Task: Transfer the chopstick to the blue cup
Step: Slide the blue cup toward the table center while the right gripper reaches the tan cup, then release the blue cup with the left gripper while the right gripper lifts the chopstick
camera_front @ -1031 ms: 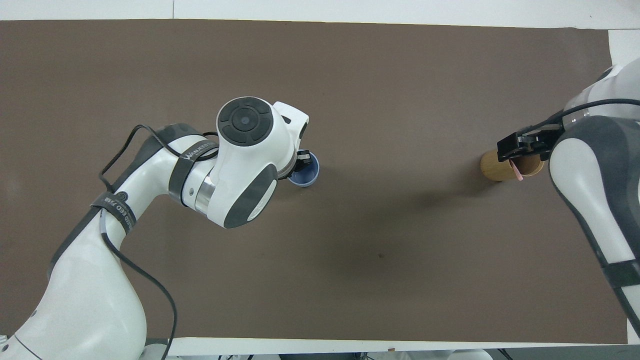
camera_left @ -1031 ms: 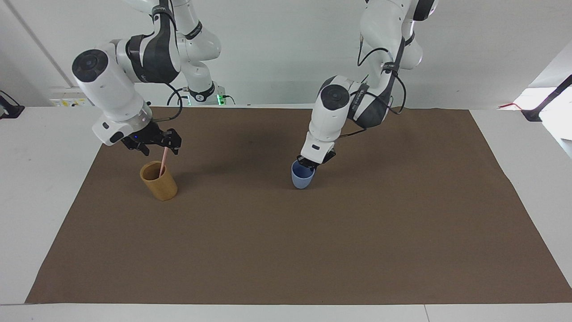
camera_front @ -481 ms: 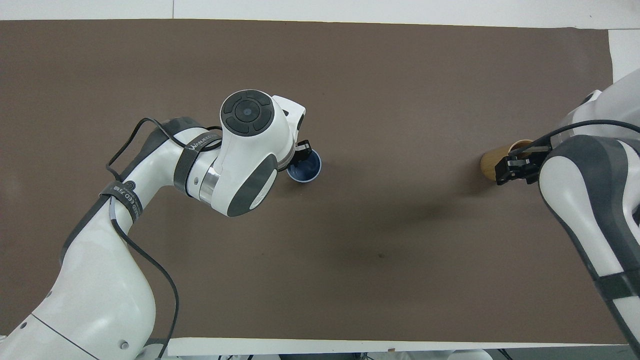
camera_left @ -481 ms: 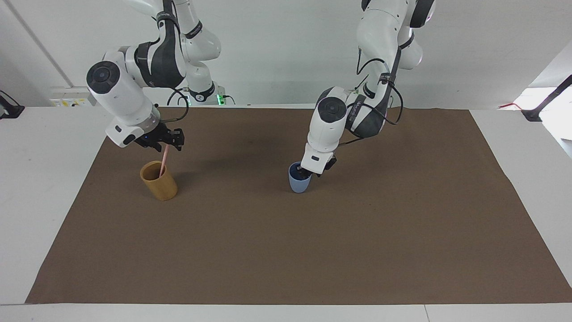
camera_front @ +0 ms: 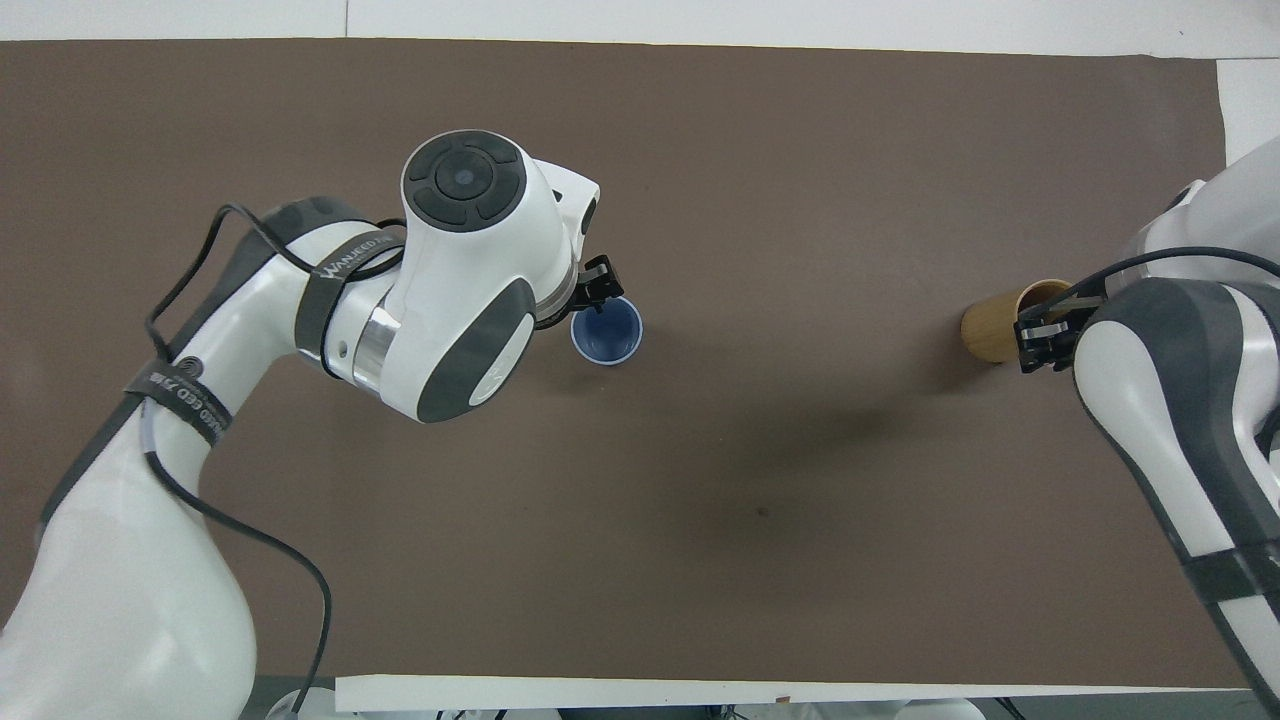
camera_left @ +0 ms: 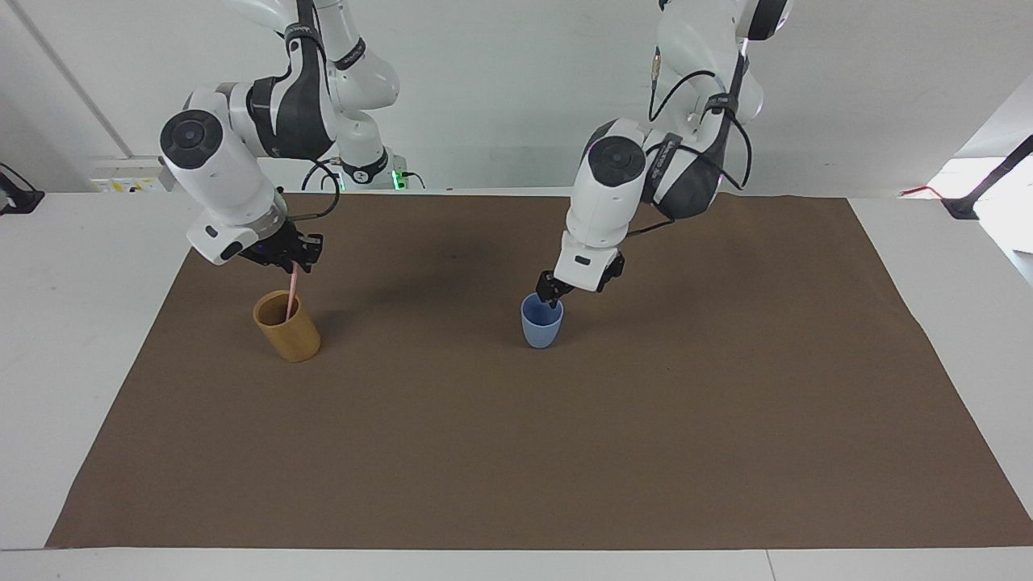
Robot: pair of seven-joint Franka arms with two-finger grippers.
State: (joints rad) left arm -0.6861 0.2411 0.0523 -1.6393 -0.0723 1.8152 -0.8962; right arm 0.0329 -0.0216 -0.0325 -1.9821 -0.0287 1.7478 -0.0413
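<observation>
Your right gripper (camera_left: 292,260) is closing on the top of the chopstick (camera_left: 290,294), which stands in the tan cup (camera_left: 287,326) toward the right arm's end of the brown mat (camera_left: 516,452). Your left gripper (camera_left: 551,292) hangs released just over the blue cup (camera_left: 541,321) rim, mid-mat.

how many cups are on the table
2. The blue cup stands mid-mat under the left gripper. The tan bamboo cup, holding the chopstick, stands toward the right arm's end under the right gripper. None seems hidden.
</observation>
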